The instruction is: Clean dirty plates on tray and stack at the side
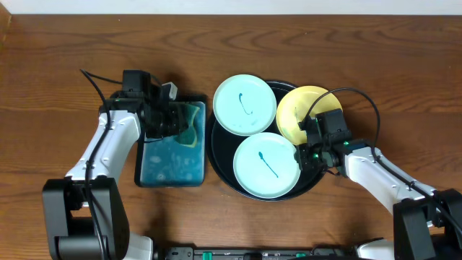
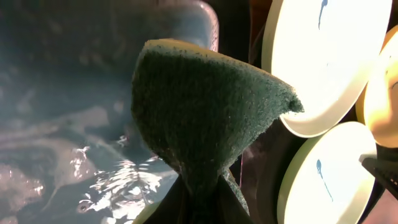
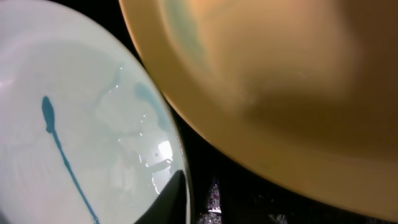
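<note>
- Mint plates (image 1: 244, 105) and a yellow plate (image 1: 292, 108) are seated on the tray (image 1: 220, 155).
- Right gripper (image 1: 310, 139) is set at the yellow rim; jaws are part open.
- Sponge (image 2: 205, 118) is clamped by left gripper (image 1: 179, 123) over basin (image 1: 170, 167).
- Slippage is risked by a shallow rim hold.

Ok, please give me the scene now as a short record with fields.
tray: black, round
far mint plate: teal smear
near mint plate: teal smear
yellow plate: tray's right edge, by right gripper
left gripper: holds green sponge at basin of blue-green water
right gripper grip: not yet closed
</note>
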`<state>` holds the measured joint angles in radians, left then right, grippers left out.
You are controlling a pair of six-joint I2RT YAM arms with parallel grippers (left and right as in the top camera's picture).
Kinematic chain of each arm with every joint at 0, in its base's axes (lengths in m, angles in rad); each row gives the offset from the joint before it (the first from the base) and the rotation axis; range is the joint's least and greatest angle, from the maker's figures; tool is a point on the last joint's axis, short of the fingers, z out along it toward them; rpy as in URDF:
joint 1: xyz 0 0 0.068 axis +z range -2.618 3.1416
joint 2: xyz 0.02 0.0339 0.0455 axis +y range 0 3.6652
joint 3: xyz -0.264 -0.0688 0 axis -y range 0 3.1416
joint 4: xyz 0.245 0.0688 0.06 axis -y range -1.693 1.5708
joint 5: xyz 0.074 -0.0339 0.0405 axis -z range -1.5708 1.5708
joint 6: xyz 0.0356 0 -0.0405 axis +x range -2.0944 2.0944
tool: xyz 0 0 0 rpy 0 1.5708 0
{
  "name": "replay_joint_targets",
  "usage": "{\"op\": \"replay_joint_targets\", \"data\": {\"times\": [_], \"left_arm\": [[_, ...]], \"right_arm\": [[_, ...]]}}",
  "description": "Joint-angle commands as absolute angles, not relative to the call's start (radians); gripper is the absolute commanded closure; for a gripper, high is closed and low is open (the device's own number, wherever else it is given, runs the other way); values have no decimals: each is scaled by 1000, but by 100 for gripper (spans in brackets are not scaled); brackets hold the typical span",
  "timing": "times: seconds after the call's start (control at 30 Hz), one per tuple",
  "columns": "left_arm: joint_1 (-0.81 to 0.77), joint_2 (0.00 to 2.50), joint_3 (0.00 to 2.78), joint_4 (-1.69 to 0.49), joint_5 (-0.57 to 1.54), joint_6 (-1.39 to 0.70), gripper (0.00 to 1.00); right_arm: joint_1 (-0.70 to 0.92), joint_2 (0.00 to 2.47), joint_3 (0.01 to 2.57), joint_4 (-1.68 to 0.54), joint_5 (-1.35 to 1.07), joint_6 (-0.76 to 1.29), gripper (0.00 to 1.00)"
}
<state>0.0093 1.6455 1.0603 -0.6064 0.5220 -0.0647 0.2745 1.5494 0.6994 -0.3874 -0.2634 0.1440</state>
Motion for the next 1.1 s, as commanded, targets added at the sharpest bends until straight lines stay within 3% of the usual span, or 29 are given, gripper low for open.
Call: {"op": "replay_joint_targets", "data": {"times": [0.0, 0.57, 1.07], "left_arm": [[11, 1617, 1053, -596, 526, -51, 93], [11, 1314, 1047, -748, 406, -102, 93], [10, 1107, 876, -604, 331, -156, 93]], "right_arm": [[290, 1558, 717, -382, -262, 145, 85], [290, 1558, 717, -385, -262, 145, 87], [290, 1558, 717, -386, -262, 145, 87]]}}
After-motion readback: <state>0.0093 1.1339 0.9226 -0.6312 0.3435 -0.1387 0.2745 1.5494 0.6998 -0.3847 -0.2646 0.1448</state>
